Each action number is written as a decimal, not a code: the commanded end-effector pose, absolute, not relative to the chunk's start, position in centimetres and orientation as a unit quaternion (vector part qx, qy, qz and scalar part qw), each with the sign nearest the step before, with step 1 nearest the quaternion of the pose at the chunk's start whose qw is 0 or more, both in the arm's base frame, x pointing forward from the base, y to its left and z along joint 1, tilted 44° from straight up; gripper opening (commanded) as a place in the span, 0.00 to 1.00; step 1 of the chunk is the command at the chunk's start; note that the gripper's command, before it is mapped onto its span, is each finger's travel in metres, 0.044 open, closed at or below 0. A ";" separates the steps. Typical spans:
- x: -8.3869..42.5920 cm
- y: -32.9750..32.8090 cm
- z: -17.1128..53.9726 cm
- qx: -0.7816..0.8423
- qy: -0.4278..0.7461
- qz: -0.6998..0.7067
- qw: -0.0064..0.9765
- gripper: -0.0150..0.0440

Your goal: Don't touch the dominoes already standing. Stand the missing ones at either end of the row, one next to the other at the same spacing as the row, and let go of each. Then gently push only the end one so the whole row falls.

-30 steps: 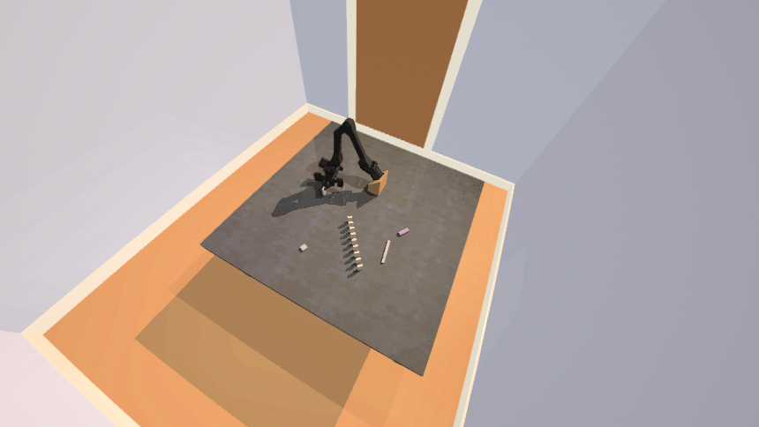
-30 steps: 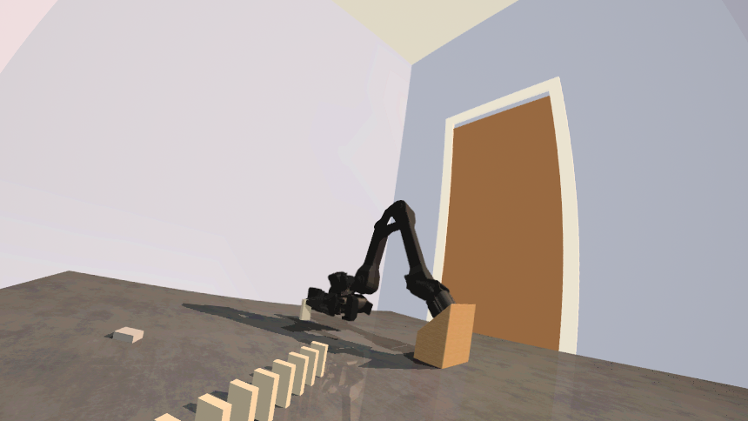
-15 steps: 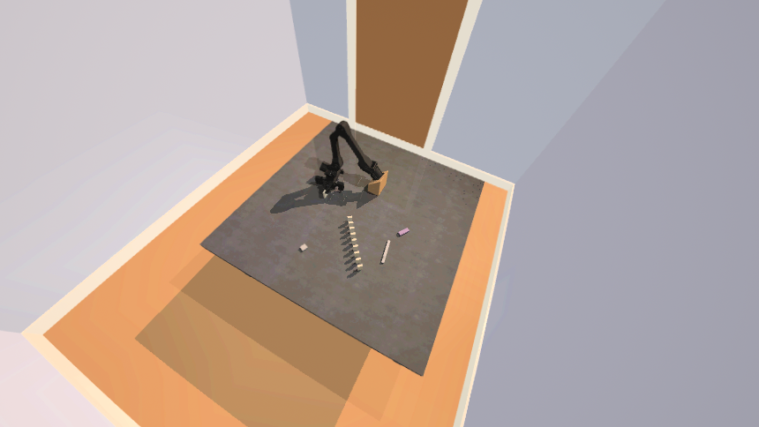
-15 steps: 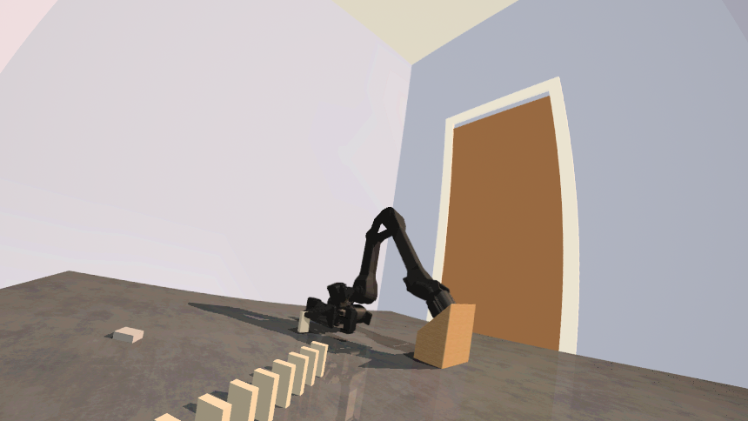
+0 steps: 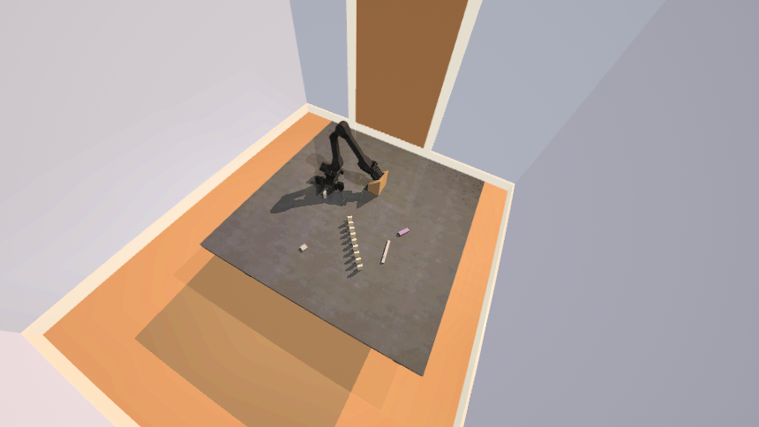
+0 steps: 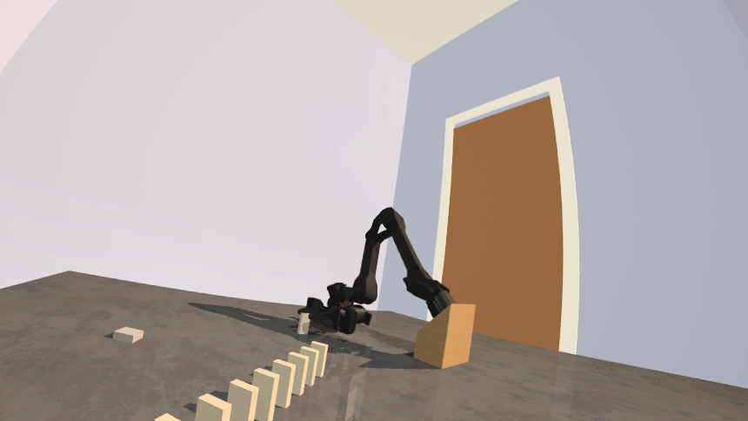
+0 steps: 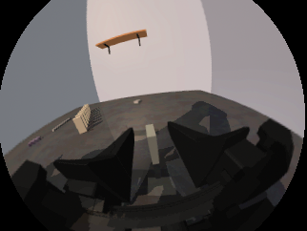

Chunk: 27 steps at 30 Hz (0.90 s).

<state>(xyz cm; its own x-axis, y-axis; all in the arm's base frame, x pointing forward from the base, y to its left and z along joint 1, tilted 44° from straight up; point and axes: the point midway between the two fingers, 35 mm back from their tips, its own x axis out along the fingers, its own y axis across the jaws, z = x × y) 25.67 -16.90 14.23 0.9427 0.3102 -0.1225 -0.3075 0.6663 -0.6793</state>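
A row of several cream dominoes (image 5: 355, 246) (image 6: 265, 390) (image 7: 81, 125) stands upright and evenly spaced on the dark surface. My gripper (image 7: 150, 127) is open, low over the surface, well off from the row's arm-side end. A single cream domino (image 5: 324, 194) (image 6: 303, 324) (image 7: 152, 145) stands upright between the parted fingers, with a gap on each side in the wrist view. Its foot appears to be on the surface. A small pale pinkish block (image 5: 303, 247) (image 6: 128, 334) (image 7: 137, 101) lies flat, apart from the row; I cannot tell if it is a domino.
A white stick (image 5: 385, 251) (image 7: 61, 124) and a pink-purple block (image 5: 403, 232) (image 7: 34, 141) lie on the row's other side from the pale block. A wooden wedge-shaped block (image 5: 376, 186) (image 6: 456, 337) stands by the arm's base. A shelf (image 7: 122, 39) hangs on the far wall.
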 end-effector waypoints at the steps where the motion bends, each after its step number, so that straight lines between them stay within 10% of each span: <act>1: 25.7 -16.9 14.4 -0.377 -0.005 0.170 0.911 0.79; 6: 25.7 -16.8 14.5 -0.376 -0.005 0.170 0.911 1.00; 27: 29.6 -14.6 17.8 -0.179 0.174 0.102 0.963 1.00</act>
